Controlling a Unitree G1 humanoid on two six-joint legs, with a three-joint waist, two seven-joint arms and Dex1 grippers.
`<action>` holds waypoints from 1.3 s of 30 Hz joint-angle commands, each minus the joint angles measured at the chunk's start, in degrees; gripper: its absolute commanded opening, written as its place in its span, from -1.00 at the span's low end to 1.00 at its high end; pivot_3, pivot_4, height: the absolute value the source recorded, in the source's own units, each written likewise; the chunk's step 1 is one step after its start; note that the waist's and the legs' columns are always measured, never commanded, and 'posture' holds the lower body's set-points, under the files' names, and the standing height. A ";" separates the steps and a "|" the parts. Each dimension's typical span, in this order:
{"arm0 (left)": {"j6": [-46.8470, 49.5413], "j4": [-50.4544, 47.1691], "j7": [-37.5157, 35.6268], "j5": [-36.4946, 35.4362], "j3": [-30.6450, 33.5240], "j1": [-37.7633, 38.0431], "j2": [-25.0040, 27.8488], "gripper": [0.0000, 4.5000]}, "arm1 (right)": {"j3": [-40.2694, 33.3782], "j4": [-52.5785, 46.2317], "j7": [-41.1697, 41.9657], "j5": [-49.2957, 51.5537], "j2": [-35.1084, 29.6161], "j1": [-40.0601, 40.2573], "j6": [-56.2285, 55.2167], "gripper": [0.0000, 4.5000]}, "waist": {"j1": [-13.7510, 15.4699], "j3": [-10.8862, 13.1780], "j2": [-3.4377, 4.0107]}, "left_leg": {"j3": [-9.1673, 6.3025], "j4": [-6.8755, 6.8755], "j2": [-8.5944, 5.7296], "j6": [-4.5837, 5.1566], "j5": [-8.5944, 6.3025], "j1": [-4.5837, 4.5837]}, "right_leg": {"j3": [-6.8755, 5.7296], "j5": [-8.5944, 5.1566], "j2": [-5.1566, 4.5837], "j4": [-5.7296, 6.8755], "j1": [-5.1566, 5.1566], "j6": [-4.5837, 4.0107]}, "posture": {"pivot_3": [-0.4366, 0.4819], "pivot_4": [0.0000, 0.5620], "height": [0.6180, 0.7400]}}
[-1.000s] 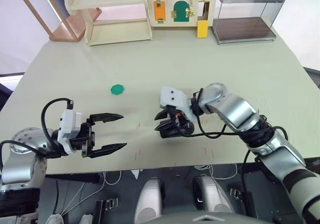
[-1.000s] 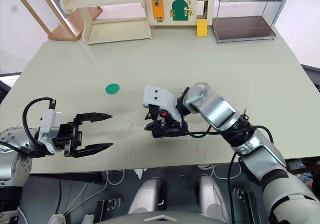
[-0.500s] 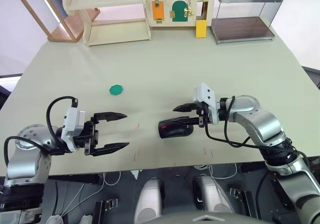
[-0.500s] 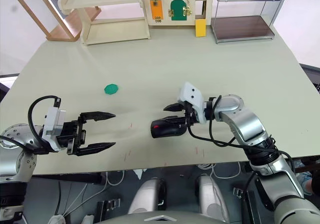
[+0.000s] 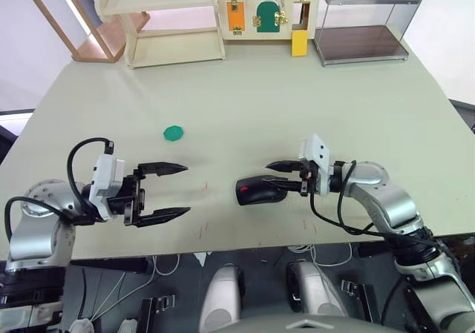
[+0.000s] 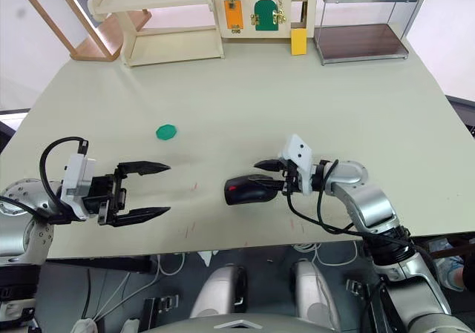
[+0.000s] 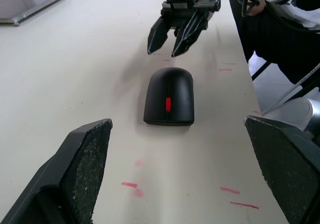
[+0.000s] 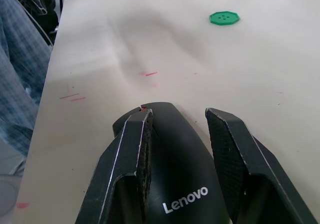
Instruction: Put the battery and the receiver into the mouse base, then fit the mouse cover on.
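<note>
A: Where's the mouse?

B: Assembled, cover on, flat on the worktop between both grippers.

A: Jaws?

B: Right gripper parted, empty, just behind it; left gripper wide, well apart. Best back straight off, no nudging.

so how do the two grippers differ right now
The left gripper is spread wide over bare table, well away from the mouse. The right gripper is open narrower, its fingers reaching over the mouse's rear end. Both are open, holding nothing, and point toward each other.
</note>
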 commanded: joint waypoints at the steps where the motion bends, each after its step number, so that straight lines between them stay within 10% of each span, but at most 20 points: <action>1: 0.93 -0.25 -0.67 -0.39 0.19 -1.60 1.36 1.00 | 1.55 5.47 -0.41 -1.25 2.75 4.33 -6.44 -0.21 | 0.00 -0.02 -0.03 | 0.00 0.00 0.00 0.00 0.00 0.00 | 0.00 0.00 0.00 0.00 0.00 0.00 | -0.05 -0.47 1.00; 10: 1.34 0.50 -0.89 0.01 -0.16 -2.72 1.53 1.00 | 3.43 15.70 0.33 -4.97 3.59 6.84 -15.34 -0.21 | -0.16 -0.12 -0.19 | -0.04 -0.03 0.01 0.00 0.00 0.26 | 0.02 -0.04 0.03 -0.02 0.26 0.03 | -0.05 -0.47 1.00; 21: 1.47 -0.32 1.72 -0.11 1.30 -0.23 0.61 1.00 | -0.77 5.87 -1.53 -1.81 1.99 7.52 -14.53 -0.21 | -0.02 -0.15 -0.23 | -0.09 -0.02 0.02 0.00 0.00 0.22 | -0.03 -0.02 0.03 -0.04 0.27 -0.01 | -0.05 -0.47 1.00; 39: 9.19 -2.56 19.63 0.19 2.72 5.78 -5.21 1.00 | -24.73 -3.88 -7.07 5.26 -10.14 28.95 -15.23 -0.21 | 1.25 -0.13 -0.22 | -0.06 0.00 -0.02 0.00 0.00 0.15 | -0.05 -0.21 -0.05 -0.24 0.30 -0.03 | -0.05 -0.47 1.00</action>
